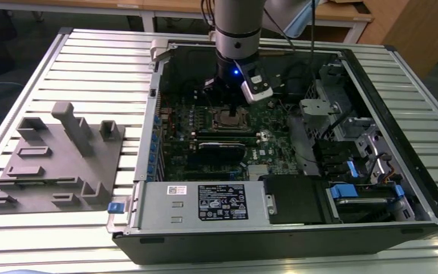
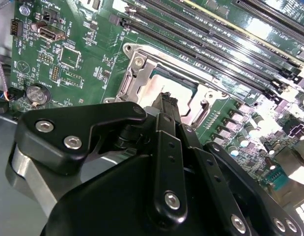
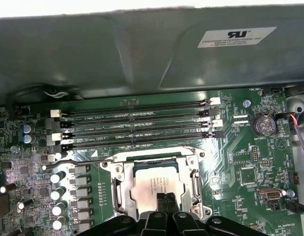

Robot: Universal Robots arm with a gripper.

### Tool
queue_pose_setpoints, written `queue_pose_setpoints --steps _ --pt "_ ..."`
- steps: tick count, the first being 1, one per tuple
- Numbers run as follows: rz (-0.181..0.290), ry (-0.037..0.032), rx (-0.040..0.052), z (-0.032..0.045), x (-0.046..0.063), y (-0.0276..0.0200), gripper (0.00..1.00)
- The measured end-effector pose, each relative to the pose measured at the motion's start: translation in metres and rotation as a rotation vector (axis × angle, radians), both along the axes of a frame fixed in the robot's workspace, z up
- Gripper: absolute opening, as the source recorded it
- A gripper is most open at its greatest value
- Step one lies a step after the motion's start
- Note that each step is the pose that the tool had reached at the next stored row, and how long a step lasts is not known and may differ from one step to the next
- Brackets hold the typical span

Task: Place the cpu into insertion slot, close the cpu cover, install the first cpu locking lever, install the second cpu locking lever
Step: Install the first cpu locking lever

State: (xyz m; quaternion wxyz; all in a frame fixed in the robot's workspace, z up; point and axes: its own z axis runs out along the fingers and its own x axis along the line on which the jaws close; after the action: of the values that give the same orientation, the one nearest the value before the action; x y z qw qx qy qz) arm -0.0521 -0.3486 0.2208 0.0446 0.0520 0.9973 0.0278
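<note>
Hovering close over the seated cpu, gripper clenched on nothing; chip's likely light, stiff, fragile, so edges only.

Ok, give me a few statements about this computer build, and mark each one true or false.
1. The cpu lies on the green motherboard, with the cpu cover framing it. True.
2. The grey fixture lies inside the computer case. False: it lies on the table, outside the case, on the exterior view's left.
3. The end effector hangs over the grey fixture. False: its tips are over the cpu, inside the case.
4. The computer case lies with its open side up. True.
</note>
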Motion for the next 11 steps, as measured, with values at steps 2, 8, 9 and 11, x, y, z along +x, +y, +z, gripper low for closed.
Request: queue_pose_setpoints --steps 2,8,9,11 --pt "0.0 0.0 0.0 0.0013 0.0 0.0 0.11" --pt "0.0 0.0 0.0 0.0024 0.0 0.0 0.11" --pt "0.0 0.0 0.0001 0.0025 0.0 0.0 0.11" --pt "0.0 -0.0001 0.0001 0.0025 0.0 0.0 0.11"
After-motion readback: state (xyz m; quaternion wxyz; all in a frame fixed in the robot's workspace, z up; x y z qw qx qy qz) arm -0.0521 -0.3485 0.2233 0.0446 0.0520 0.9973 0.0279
